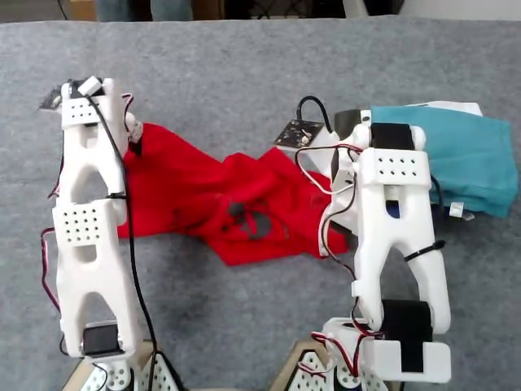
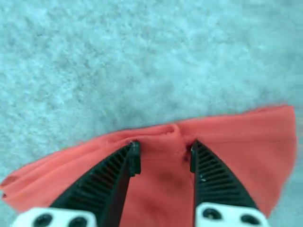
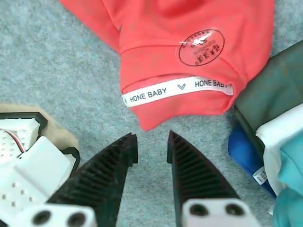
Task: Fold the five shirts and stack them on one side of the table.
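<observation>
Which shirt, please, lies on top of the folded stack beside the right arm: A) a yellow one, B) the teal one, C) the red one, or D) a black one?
B: in the high view the teal shirt covers the pile, whereas the red shirt lies unfolded on the table.

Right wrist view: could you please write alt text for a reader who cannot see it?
The right hand, open, hangs above the grey table just short of a red shirt whose collar tape and round label face up. Beside the shirt lies a pile of dark green, blue, white and teal garments.
</observation>
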You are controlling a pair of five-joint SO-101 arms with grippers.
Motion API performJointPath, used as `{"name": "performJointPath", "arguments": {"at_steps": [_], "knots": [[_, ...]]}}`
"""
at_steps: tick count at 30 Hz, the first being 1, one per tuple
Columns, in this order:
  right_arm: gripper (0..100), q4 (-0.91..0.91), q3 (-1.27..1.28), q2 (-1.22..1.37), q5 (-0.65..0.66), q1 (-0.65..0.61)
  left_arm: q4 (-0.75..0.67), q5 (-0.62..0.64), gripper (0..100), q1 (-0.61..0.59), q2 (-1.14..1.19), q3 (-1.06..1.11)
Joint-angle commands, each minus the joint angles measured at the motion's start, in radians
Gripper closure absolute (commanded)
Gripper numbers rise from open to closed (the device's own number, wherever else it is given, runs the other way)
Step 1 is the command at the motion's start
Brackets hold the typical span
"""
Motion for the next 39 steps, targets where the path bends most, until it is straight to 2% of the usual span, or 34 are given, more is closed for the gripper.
{"name": "performJointPath", "arguments": {"at_steps": [1, 8, 12, 16, 23, 28, 39], "knots": [[88.6, -0.008, -0.004, -0.004, 0.008, -0.009, -0.005, 0.011, 81, -0.027, 0.000, -0.044], [88.6, -0.008, -0.004, -0.004, 0.008, -0.009, -0.006, 0.008, 82, -0.033, 0.012, -0.044], [88.7, -0.008, -0.004, -0.004, 0.006, -0.009, -0.015, -0.054, 90, -0.031, 0.012, -0.044], [88.7, -0.008, -0.008, -0.004, 0.005, -0.009, -0.017, -0.075, 92, -0.031, 0.005, -0.044], [88.7, -0.008, -0.008, -0.004, 0.003, -0.009, 0.011, -0.075, 91, -0.031, 0.003, -0.045], [88.7, -0.008, -0.007, -0.004, 0.003, -0.009, 0.046, -0.072, 79, -0.035, 0.003, -0.068], [88.7, -0.008, -0.005, -0.004, 0.003, -0.009, 0.046, -0.072, 83, -0.031, -0.014, -0.067]]}}
